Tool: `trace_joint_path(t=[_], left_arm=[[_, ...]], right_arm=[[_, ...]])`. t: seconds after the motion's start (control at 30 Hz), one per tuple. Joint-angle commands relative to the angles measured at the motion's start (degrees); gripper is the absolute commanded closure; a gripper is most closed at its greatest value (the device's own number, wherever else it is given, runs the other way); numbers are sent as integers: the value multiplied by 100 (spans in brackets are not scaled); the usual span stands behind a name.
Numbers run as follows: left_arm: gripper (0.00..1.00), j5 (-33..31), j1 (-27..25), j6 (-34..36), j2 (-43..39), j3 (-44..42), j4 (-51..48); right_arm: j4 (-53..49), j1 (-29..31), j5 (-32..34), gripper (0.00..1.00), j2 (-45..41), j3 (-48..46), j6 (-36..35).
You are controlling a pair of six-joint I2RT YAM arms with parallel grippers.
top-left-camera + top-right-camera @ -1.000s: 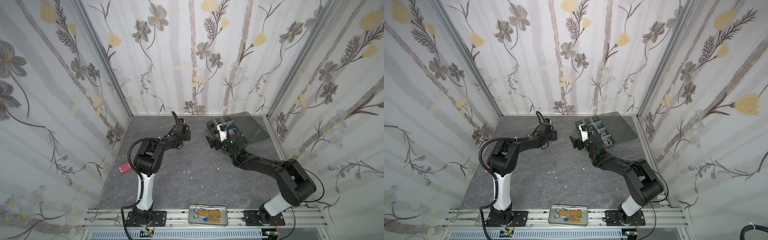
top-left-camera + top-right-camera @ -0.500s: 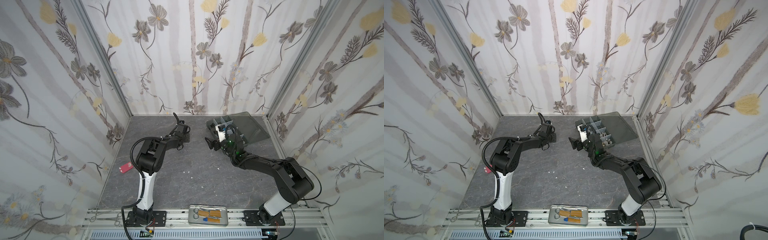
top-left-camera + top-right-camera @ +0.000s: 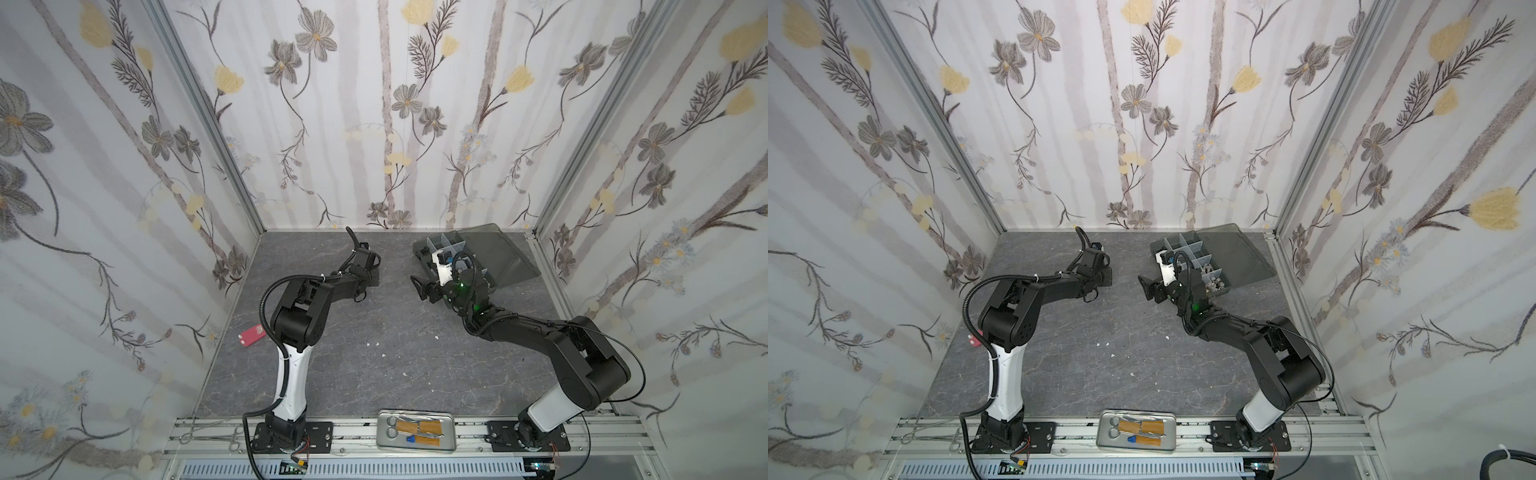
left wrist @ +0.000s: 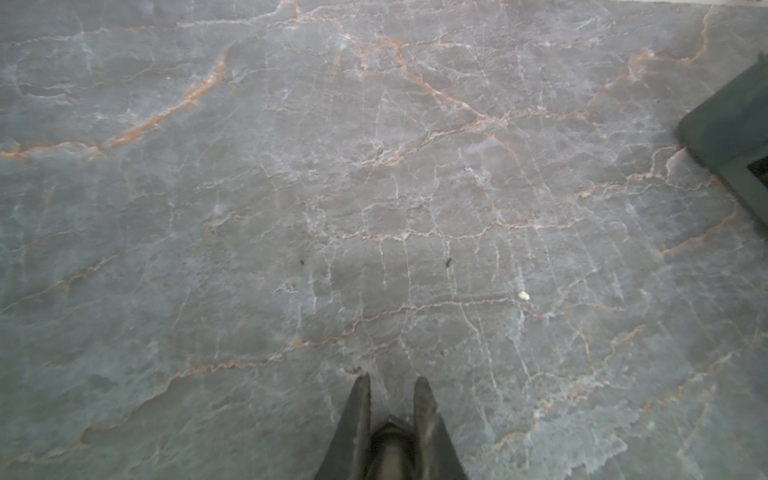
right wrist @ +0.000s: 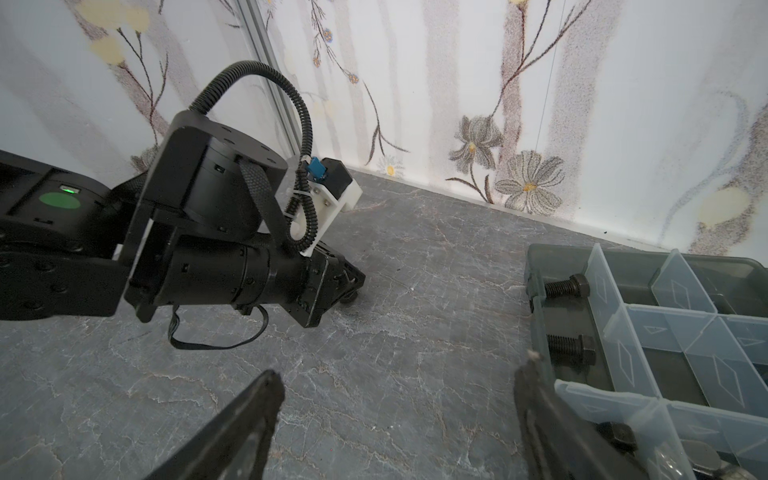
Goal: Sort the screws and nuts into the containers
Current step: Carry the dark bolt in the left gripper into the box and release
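Left jaws are closed on a small dark bolt or nut, right jaws open beside the organizer box (image 5: pixel 552 259).

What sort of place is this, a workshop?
Probably a robot test booth: a black-and-white left arm and right arm bolted to an aluminium rail, flower-papered panels enclosing a grey marble-patterned tabletop, and a dark grey plastic organizer box holding black bolts.
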Motion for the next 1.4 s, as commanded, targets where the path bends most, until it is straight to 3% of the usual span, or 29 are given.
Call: trace_joint_path(t=[0.0, 0.3, 0.5, 0.6, 0.73, 0.9, 1.2, 1.27, 1.37], left_arm=[[87, -144, -38, -90, -288, -107, 279], [90, 155, -163, -177, -699, 284, 103], [89, 778, -497, -213, -291, 1552, -145], [89, 1046, -767, -136, 262, 2570, -426], [89, 1313, -1100, -15, 1158, 3928, -662], [89, 1518, -1275, -143, 2229, 5286, -1065], [89, 1174, -1314, -151, 2586, 5319, -1382], [81, 1175, -1313, -124, 2554, 5254, -1395], [56, 1185, -1312, -43, 2508, 5240, -1433]], right_arm=[[614, 3, 343, 14, -286, -276, 6], [2093, -20, 1809, 14, -1001, -1363, -16], [2589, -170, 2520, 13, -1372, -1911, -36], [2789, -468, 2505, 13, -1546, -2174, 351], [2235, -984, 2326, 14, -1651, -2089, 1010], [1900, -1206, 2359, 14, -1803, -2095, 1170], [1667, -1409, 2258, 14, -1895, -2162, 1297], [1723, -1418, 2203, 14, -1847, -2159, 1325], [1795, -1420, 2130, 14, -1785, -2151, 1347]])
